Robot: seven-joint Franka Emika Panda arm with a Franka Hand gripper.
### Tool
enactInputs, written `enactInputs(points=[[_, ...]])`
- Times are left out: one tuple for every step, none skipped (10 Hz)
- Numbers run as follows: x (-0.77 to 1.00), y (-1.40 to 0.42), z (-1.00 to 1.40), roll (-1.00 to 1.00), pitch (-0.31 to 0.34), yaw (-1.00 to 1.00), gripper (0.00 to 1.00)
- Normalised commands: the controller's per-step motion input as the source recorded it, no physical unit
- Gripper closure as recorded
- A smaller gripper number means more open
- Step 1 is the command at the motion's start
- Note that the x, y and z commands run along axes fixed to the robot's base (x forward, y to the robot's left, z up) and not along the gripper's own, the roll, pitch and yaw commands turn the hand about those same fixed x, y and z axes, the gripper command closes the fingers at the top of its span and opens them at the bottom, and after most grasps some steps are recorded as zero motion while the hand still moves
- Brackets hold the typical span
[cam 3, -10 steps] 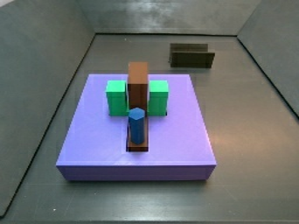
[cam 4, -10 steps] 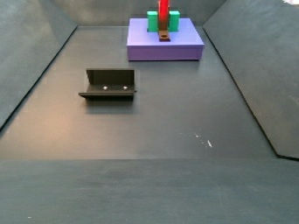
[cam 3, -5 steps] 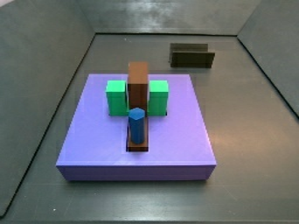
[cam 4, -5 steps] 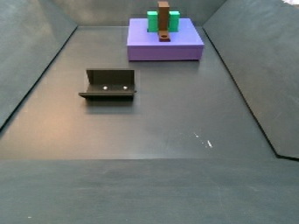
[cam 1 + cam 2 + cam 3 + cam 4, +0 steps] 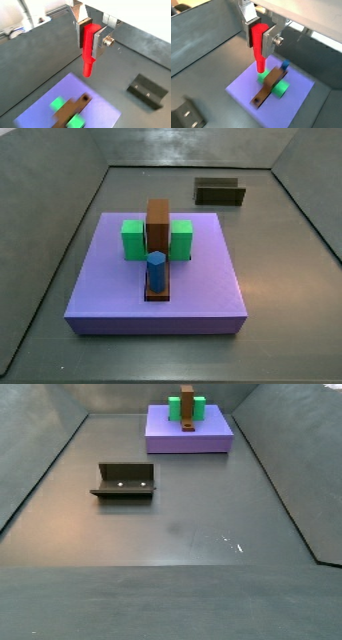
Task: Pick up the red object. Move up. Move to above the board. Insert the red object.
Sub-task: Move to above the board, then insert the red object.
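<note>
- hand (image 5: 91,36) pinches the red object (image 5: 89,50) by its upper part; stick hangs down, free below the fingers (image 5: 269,37)
- hand high above the board (image 5: 298,92), not seen in side views
- brown block (image 5: 158,232), blue peg (image 5: 156,271) on board
- fixture (image 5: 126,481) on the desk, well apart

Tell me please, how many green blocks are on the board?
2. One green block stands on each side of the brown block, the second opposite, on the board. The gripper, above, holds the red object; nothing appears hidden.
</note>
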Motion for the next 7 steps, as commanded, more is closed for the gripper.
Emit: enactInputs(points=[[0.08,-0.39,0.07,0.01,0.159,0.01,1.00],[0.00,-0.04,0.00,0.03,0.000,0.00,1.00],[0.00,0.00,-0.01,0.00,-0.020,0.00,1.00],[0.05,0.14,-0.29,0.00,-0.040,0.05,1.00],[0.00,0.64,-0.47,0.04,-0.067,0.45,1.00],[0.00,0.48,-0.61,0.09,-0.060,0.61,1.00],[0.00,0.47,-0.84,0.09,-0.090,0.62,1.00]])
